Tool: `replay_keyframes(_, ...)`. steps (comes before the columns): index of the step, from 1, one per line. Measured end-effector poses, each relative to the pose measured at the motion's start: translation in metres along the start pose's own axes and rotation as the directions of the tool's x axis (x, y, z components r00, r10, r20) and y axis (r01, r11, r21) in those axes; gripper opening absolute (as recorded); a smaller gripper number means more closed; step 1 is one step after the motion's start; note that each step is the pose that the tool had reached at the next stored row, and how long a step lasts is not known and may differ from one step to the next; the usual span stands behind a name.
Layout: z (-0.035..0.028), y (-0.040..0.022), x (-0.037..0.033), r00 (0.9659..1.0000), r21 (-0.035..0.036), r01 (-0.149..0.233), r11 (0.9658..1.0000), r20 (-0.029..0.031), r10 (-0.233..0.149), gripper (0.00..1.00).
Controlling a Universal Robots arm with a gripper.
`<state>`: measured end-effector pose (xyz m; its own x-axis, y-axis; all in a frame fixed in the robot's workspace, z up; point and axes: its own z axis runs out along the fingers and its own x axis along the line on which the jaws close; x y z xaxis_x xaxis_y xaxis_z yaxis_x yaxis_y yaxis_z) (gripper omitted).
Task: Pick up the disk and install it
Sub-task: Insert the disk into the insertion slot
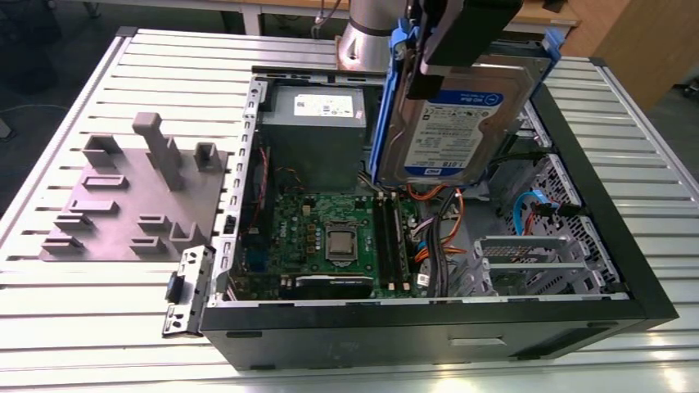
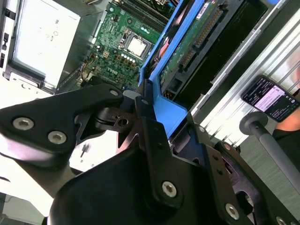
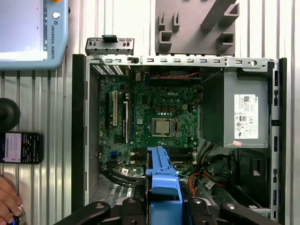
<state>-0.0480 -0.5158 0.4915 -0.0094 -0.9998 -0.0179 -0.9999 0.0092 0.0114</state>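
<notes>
The robot's black hand (image 1: 464, 37) was closed on the flat silver metal disk with a white-and-blue label and blue plastic frame (image 1: 457, 123), holding it by the frame's upper end. In the exterior view the disk hung upright in the air above the open black computer case (image 1: 437, 327), label facing the camera, its lower edge over the green motherboard (image 1: 327, 237) and near the orange cables (image 1: 443, 205). It touched nothing inside the case.

In the second wrist view the black fingers (image 2: 150, 122) pinched the blue frame (image 2: 168, 108) from both sides, with the disk's green circuit-board underside (image 2: 197, 42) angled away toward the case. In the first wrist view the blue frame (image 3: 161, 180) stood edge-on between the fingers, directly over the motherboard's edge nearest the arm.

The case lay on its side on the ribbed white metal surface (image 1: 87, 327), open side up. A grey metal box with a small white sticker (image 1: 314, 123) sat in the case corner by the far edge. The grey plastic slotted tray with upright posts (image 1: 137, 196) rested on the surface just beside the case, at the exterior view's left. In the first wrist view a black phone (image 3: 21, 147) lay on the surface beside the case, with a person's hand (image 3: 9, 199) near it.
</notes>
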Motion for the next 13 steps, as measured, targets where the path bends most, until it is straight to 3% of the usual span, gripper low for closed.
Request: replay_keyframes(13, 0.0001, -0.0001, 0.0046, 1.0000, 0.0000, 0.000, 1.0000, 0.0001, 0.000, 0.36)
